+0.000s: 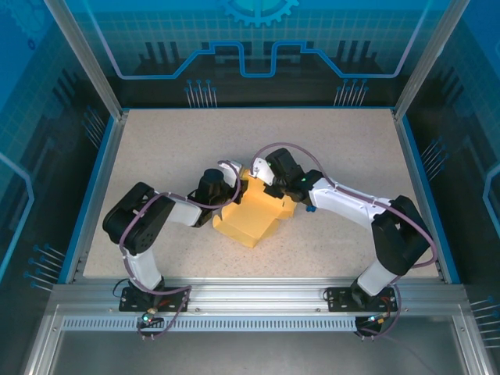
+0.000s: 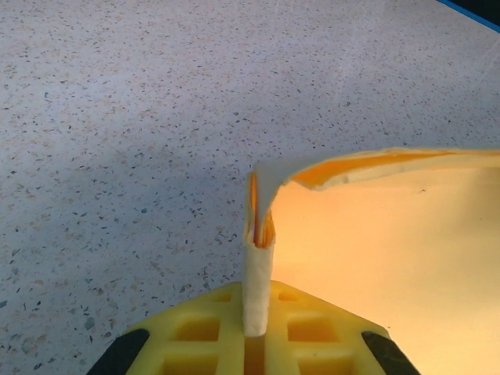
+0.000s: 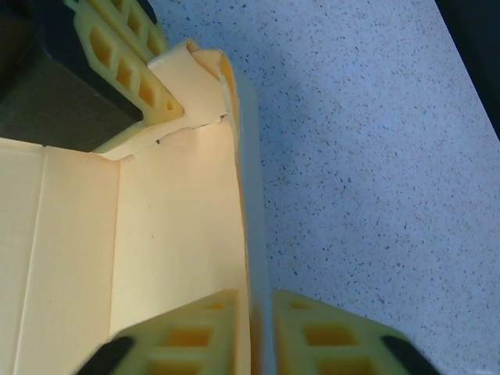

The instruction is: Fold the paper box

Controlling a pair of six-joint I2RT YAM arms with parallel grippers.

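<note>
**Both hands on one raised wall, box half-formed at mid-table**

I have the paper box (image 1: 251, 220) lying at the middle of the tabletop (image 1: 172, 148), between the two arms, its far wall stood up and the rest partly raised. My left hand (image 1: 234, 181) is pinched tight on the upright end of that wall. On its wrist view the yellow fingers (image 2: 195, 336) close on a folded strip of card at the corner (image 2: 258, 266), and I judge this grip is there to hold the corner upright while the crease is set.

My right hand (image 1: 264, 176) straddles the same wall further along, one finger inside the box and one outside (image 3: 328, 340). The gap is narrow. I cannot tell whether it is pressing the card or only bracketing it. From this wrist I also see the left fingers (image 3: 129, 74) at the far corner, close by.

That closeness is my main concern, since the two hands work nearly touching and a careless move could knock them together or tear the thin card. A small blue object (image 1: 310, 208) sits just beside the box under the right arm. Elsewhere the speckled surface is bare out to its blue edging.
</note>
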